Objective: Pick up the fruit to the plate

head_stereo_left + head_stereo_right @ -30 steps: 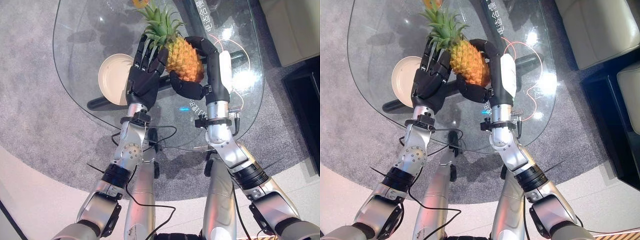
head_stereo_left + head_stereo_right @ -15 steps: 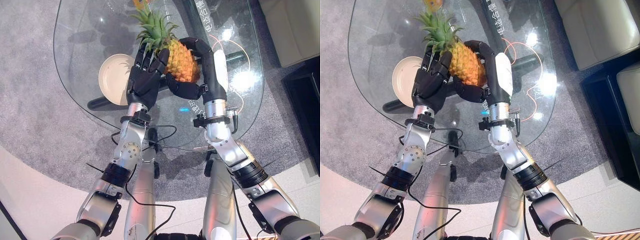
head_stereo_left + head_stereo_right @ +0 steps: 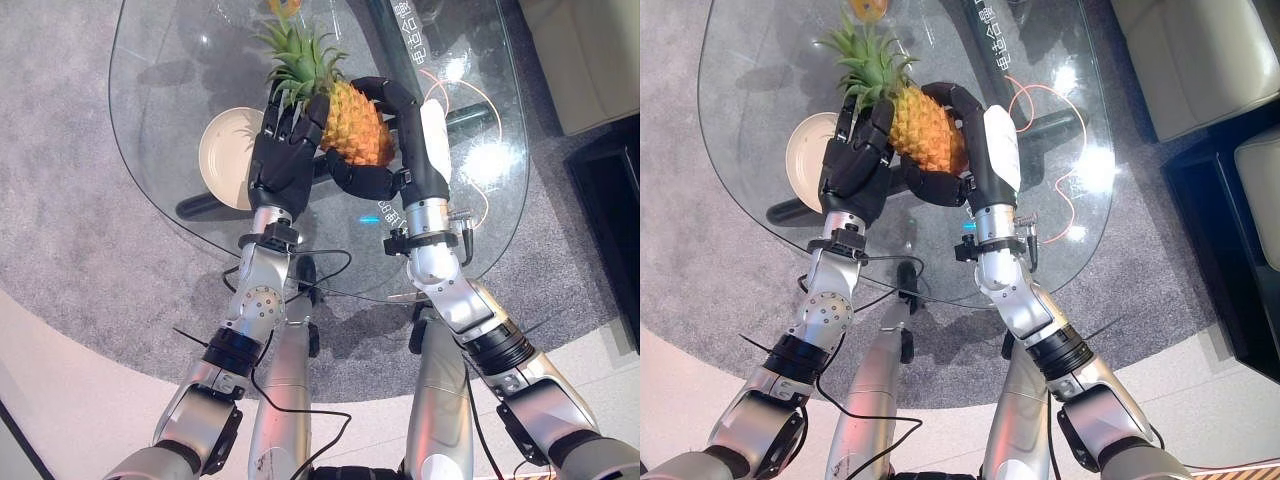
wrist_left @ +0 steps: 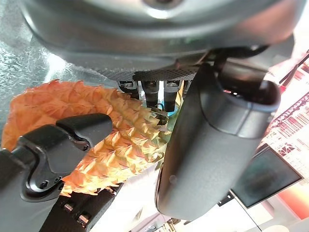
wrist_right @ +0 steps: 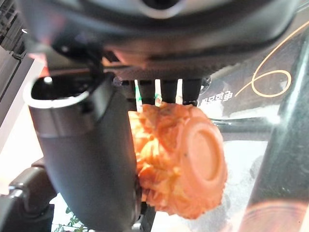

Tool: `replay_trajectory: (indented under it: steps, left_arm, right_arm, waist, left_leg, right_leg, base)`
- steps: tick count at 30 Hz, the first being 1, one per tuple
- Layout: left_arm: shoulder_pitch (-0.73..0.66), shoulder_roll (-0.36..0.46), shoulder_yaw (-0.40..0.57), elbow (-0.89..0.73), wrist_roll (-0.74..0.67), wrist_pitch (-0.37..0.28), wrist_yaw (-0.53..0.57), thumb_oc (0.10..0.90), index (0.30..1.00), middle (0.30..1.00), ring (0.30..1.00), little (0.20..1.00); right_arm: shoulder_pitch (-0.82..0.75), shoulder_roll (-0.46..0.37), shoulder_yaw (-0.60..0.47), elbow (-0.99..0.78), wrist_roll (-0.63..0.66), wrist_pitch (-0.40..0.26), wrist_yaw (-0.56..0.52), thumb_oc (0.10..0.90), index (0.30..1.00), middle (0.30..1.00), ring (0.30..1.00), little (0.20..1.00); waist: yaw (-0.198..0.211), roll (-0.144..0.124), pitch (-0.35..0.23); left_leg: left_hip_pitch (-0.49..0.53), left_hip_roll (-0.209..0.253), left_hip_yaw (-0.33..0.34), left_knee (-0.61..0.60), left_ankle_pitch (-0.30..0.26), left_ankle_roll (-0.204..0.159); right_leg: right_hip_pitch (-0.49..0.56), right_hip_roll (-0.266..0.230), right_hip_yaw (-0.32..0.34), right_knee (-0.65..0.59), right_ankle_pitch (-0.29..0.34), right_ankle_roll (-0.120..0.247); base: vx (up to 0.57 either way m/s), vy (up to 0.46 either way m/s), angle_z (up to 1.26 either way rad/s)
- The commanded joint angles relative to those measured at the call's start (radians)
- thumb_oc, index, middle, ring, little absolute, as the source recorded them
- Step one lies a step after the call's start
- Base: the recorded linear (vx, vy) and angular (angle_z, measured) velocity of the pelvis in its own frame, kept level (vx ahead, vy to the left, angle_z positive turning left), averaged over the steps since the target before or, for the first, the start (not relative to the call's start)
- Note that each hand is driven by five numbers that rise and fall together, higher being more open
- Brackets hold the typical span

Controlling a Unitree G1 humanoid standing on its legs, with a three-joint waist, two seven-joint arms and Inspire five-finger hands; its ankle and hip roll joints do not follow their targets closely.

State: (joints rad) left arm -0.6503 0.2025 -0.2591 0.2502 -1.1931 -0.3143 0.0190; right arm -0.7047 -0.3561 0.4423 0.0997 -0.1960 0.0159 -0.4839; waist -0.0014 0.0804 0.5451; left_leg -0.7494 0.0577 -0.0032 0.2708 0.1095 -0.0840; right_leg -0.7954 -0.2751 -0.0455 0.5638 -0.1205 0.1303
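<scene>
Pineapple (image 3: 355, 125) is held up between both hands, above the glass counter (image 3: 160, 150), approx. over its middle. No contact w/ the glass is seen.

Right hand (image 3: 385, 150): fingers and thumb are curled round the fruit's lower/right side; thumb lies along the near side; white cover is on the back of the hand. In the right wrist view the fruit's flat round base end (image 5: 205, 152) is seen just past the palm, touching it.

Left hand (image 3: 283, 150): it is open beside the fruit's left side, near the leaf end. Fingers are raised beside the green crown (image 3: 300, 55) and nearly straight; in the left wrist view the orange skin (image 4: 111, 130) is seen beside dark fingers (image 4: 63, 145). So only the right hand is closed on the fruit; the left is wide.

Fruit orientation: tilted, crown pointing up-left (away from robot), base toward the right hand.

Plate (image 3: 225, 150): cream, round, empty, on the counter at robot's left, just beside the left hand and partly hidden behind it. Fruit is near the plate but to its right, not over it.

Small orange-yellow item (image 3: 867, 10) is seen at the counter's far edge; kind can't be told. Grey carpet (image 3: 70, 230) is seen under and around the counter.
</scene>
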Motion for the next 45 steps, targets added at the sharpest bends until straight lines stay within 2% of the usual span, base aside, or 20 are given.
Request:
replay_trajectory:
  steps: [1,12,22,27,28,29,30,45]
  left_arm:
    - [-0.117,-0.023,0.007,-0.146,0.038,-0.079,-0.047,0.8,0.9,0.9,0.9,0.9]
    - [-0.107,-0.006,0.013,-0.138,0.08,-0.092,-0.01,0.8,0.9,0.9,0.9,0.9]
    - [-0.103,-0.007,0.025,-0.144,0.12,-0.166,0.074,0.8,0.9,0.9,0.9,0.9]
    - [-0.102,-0.017,0.04,-0.155,0.135,-0.246,0.12,0.8,0.9,0.9,0.9,0.9]
    - [-0.102,-0.022,0.044,-0.158,0.15,-0.263,0.129,0.421,0.575,0.575,0.575,0.521]
    - [-0.103,-0.023,0.045,-0.161,0.159,-0.276,0.136,0.339,0.505,0.505,0.505,0.439]
    - [-0.103,-0.024,0.048,-0.167,0.167,-0.28,0.137,0.1,0.3,0.3,0.3,0.2]
    - [-0.113,-0.033,0.055,-0.179,0.252,-0.316,0.186,0.1,0.3,0.3,0.3,0.2]
  right_arm:
    - [-0.143,0.024,0.044,-0.208,-0.082,-0.1,0.061,0.1,0.3,0.3,0.3,0.2]
    - [-0.153,-0.001,0.069,-0.221,-0.094,-0.115,0.127,0.1,0.3,0.3,0.3,0.2]
    - [-0.164,-0.01,0.077,-0.218,-0.092,-0.125,0.146,0.1,0.3,0.3,0.3,0.2]
    - [-0.168,-0.004,0.08,-0.217,-0.107,-0.13,0.157,0.1,0.3,0.3,0.3,0.2]
    - [-0.169,-0.003,0.081,-0.215,-0.108,-0.13,0.157,0.1,0.3,0.3,0.3,0.2]
    - [-0.169,-0.002,0.082,-0.213,-0.108,-0.131,0.154,0.1,0.3,0.3,0.3,0.2]
    - [-0.172,-0.002,0.083,-0.212,-0.105,-0.129,0.153,0.1,0.3,0.3,0.3,0.2]
    - [-0.164,0.014,0.07,-0.208,-0.111,-0.13,0.132,0.1,0.3,0.3,0.3,0.2]
  waist:
    - [0.02,0.011,-0.025]
    - [0.027,0.009,-0.025]
    - [0.033,0.007,-0.025]
    - [0.037,0.003,-0.025]
    - [0.038,0.001,-0.025]
    - [0.038,0.001,-0.025]
    - [0.04,0.0,-0.025]
    - [0.039,-0.005,-0.025]
  left_leg:
    - [0.026,-0.006,0.026,0.063,-0.084,0.045]
    - [0.023,-0.007,0.02,0.067,-0.084,0.044]
    - [0.02,-0.01,0.014,0.067,-0.082,0.043]
    - [0.017,-0.013,0.009,0.069,-0.083,0.043]
    - [0.016,-0.014,0.008,0.069,-0.084,0.043]
    - [0.016,-0.014,0.007,0.07,-0.084,0.043]
    - [0.015,-0.014,0.006,0.071,-0.084,0.041]
    - [0.013,-0.014,0.002,0.072,-0.085,0.042]
  right_leg:
    - [0.035,-0.028,-0.025,-0.163,0.16,-0.006]
    - [0.035,-0.029,-0.029,-0.158,0.158,-0.003]
    - [0.035,-0.03,-0.031,-0.16,0.159,-0.002]
    - [0.034,-0.028,-0.035,-0.16,0.158,-0.002]
    - [0.035,-0.028,-0.036,-0.161,0.157,-0.002]
    - [0.035,-0.028,-0.036,-0.16,0.157,-0.002]
    - [0.036,-0.028,-0.036,-0.16,0.156,-0.002]
    - [0.032,-0.024,-0.034,-0.155,0.156,-0.003]
  base:
    - [0.0,0.0,0.0]
    - [0.0,0.0,0.0]
    - [0.0,0.0,0.0]
    - [0.0,0.0,0.0]
    - [0.0,0.0,0.0]
    - [0.0,0.0,0.0]
    - [0.0,0.0,0.0]
    - [0.0,0.0,0.0]
